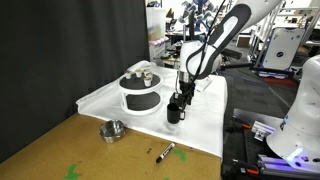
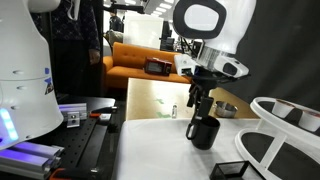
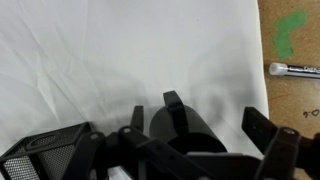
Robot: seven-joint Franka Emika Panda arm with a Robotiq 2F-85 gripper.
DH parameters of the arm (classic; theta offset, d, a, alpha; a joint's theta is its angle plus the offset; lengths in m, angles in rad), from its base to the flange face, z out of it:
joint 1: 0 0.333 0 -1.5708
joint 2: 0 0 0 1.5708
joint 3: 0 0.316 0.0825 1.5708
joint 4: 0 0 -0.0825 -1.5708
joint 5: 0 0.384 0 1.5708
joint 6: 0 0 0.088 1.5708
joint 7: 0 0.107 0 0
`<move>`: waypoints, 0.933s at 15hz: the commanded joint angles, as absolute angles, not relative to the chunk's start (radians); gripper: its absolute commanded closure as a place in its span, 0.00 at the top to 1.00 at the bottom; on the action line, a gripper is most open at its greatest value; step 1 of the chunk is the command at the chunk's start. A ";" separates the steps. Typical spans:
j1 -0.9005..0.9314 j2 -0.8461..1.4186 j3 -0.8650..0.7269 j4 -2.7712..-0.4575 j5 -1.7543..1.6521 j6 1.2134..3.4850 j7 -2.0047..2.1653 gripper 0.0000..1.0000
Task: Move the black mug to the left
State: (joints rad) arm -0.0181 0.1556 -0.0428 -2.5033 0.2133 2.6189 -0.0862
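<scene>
Wrist view: the black mug [image 3: 180, 135] is seen standing on the white cloth [image 3: 100, 60] between the fingers of the gripper [image 3: 198, 125]. The fingers are spread wide, one on each side of the mug, with a clear gap at the right finger, so nothing is clamped. A black mesh basket [image 3: 45, 150] is seen at the lower left corner, and a marker [image 3: 295, 70] lies on the bare wooden table [image 3: 300, 95] to the right, past the cloth's edge. In an exterior view the mug [image 1: 174, 114] is shown upright under the lowered gripper [image 1: 178, 100]. A large round white two-tier stand with black shelves [image 1: 140, 95] is set just beside it on the left, and a small silver metal bowl [image 1: 112, 130] rests on the wood by the cloth's near edge.
</scene>
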 commanded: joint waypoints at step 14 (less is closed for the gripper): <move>-0.081 0.372 0.018 -2.404 0.106 2.768 -0.274 0.38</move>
